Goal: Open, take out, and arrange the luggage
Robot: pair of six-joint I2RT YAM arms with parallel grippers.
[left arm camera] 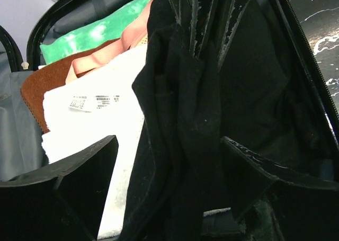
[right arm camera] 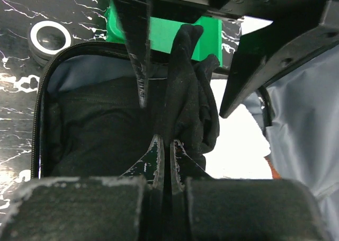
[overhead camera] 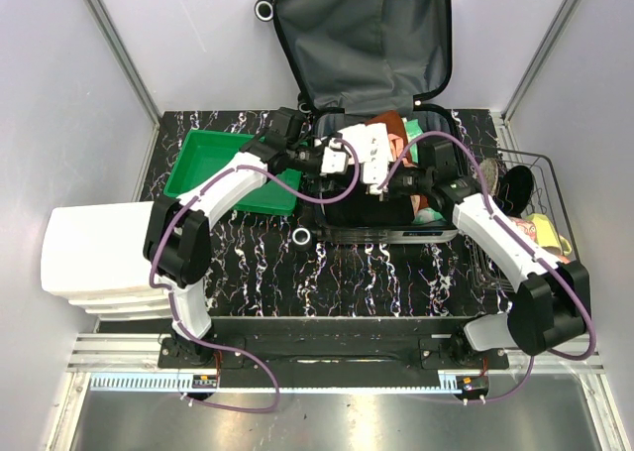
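Right wrist view shows the right gripper (right arm camera: 164, 145) pinched shut on a black garment (right arm camera: 185, 87) standing up out of the open luggage (overhead camera: 367, 35) mid-table, so the left gripper (left arm camera: 169, 145), jaws wide astride the cloth, should clamp low on the fold before any lift.

Likely a robotics lab: white panel walls (overhead camera: 50, 94), aluminium rail (overhead camera: 337, 357), two arms (overhead camera: 213, 198) bolted at the table (overhead camera: 248, 273) edge.

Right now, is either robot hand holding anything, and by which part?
The right gripper pinches a black garment by a bunched fold, in the open luggage. The left gripper is open around that cloth, not gripping.
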